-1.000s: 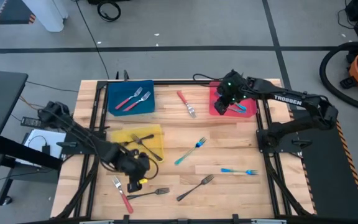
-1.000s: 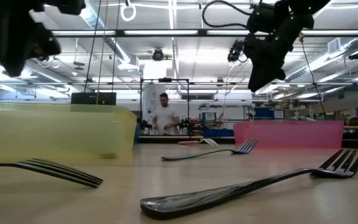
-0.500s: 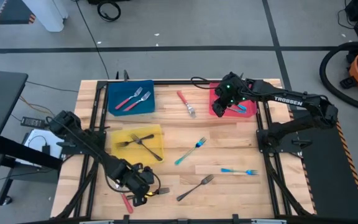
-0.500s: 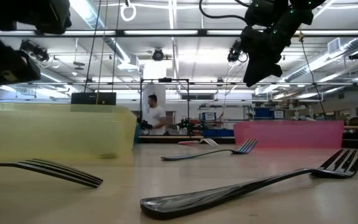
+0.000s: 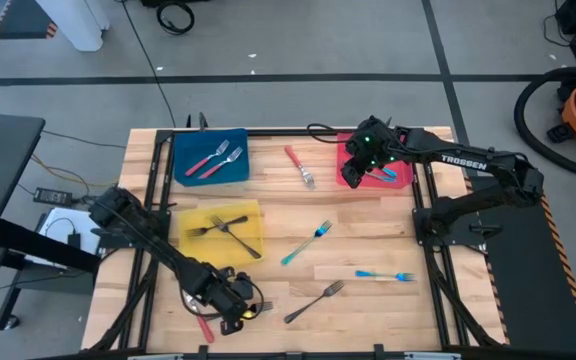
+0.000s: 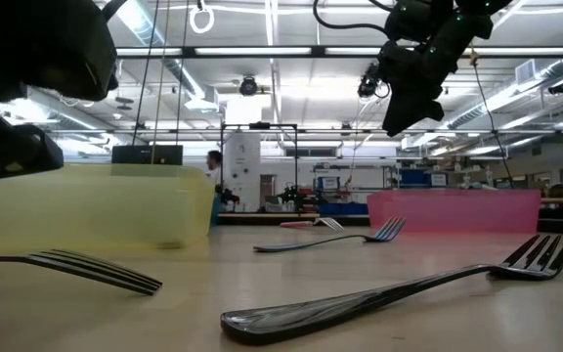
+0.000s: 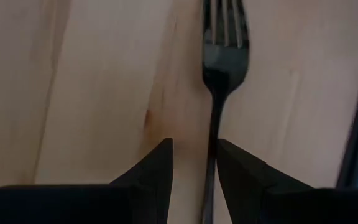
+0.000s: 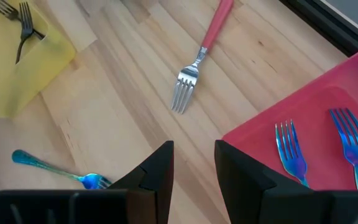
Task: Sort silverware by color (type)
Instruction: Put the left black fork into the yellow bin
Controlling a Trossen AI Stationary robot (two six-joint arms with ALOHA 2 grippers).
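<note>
My left gripper (image 5: 230,308) is low over the near part of the table, open. In the left wrist view its fingers (image 7: 194,171) stand on either side of a black fork's handle (image 7: 211,134); the fork lies flat on the wood. My right gripper (image 5: 353,172) hangs open and empty over the left edge of the red tray (image 5: 400,182). That tray holds two blue forks (image 8: 291,155). A red-handled fork (image 5: 300,166) lies on the table beside it. Two blue forks (image 5: 306,243) (image 5: 385,275) and another black fork (image 5: 315,301) lie loose on the wood. My left gripper has the black fork's handle (image 7: 210,174) running along the gap, close by the inner side of one finger (image 7: 238,171). I cannot tell whether that finger touches it. The fork rests flat on the table.
The blue tray (image 5: 211,155) holds two red-handled forks. The yellow tray (image 5: 223,228) holds two black forks. A red-handled fork (image 5: 200,322) lies by the left gripper near the table's near edge. Bare wood spreads across the table's middle.
My left gripper has travelled from beside the yellow tray toward the near edge and come down over the black fork. My right gripper has barely moved. No fork has moved.
</note>
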